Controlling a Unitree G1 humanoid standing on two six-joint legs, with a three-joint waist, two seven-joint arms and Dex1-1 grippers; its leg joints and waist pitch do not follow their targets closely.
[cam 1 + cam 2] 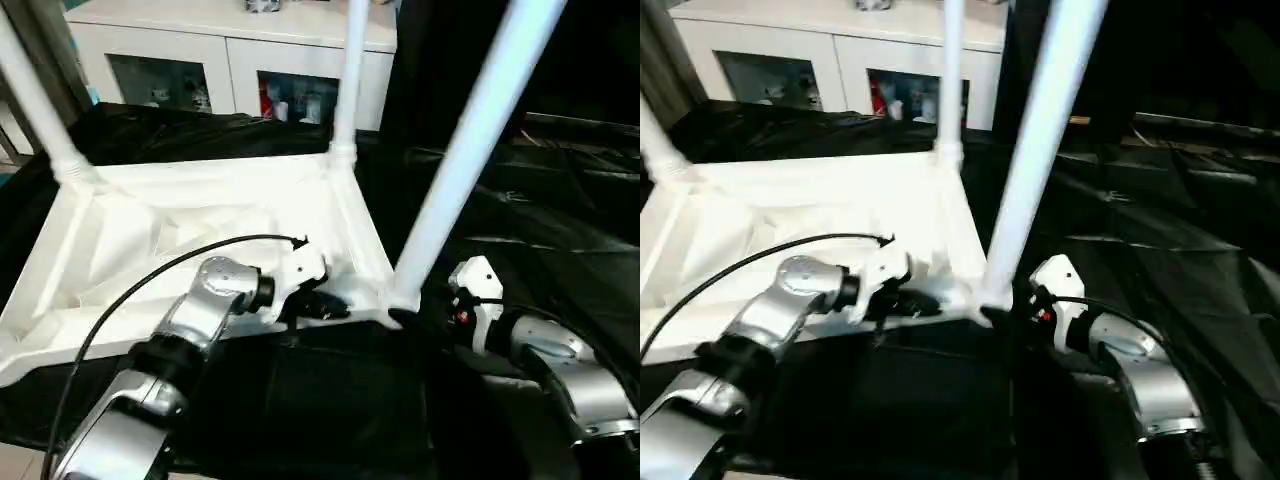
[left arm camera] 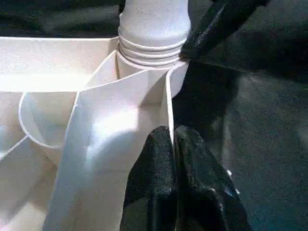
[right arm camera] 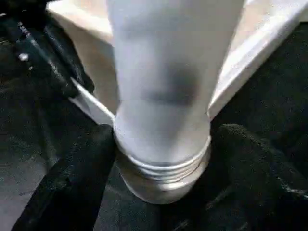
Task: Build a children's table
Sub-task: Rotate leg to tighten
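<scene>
Nearest the robot, both silver forearms reach in toward the near corner of the upturned table top (image 1: 150, 240), which lies ribbed side up on the black-draped counter (image 1: 540, 220). The left end effector (image 2: 173, 144) has its two black fingers pinched together on the thin white rim wall of the top, right beside the corner socket, steadying the piece. The right end effector (image 3: 159, 159) stands with its fingers spread wide on either side of the base of the near leg (image 1: 470, 150), the black pads just beside the leg's ribbed collar where it meets the socket; whether they press on it cannot be told. That leg rises tilted away from the corner, so it looks to be the one in hand: being seated or twisted home. Farther back, a second leg (image 1: 347, 80) stands upright in the far corner, and a third leg (image 1: 35, 100) rises from the far left corner. Beyond them sits a white cabinet (image 1: 230, 50) with glass doors. Next, by my reading, the right fingers need to close on the collar and drive the leg straight and fully into its socket while the left holds the rim firm; the fourth corner appears unfilled yet.
</scene>
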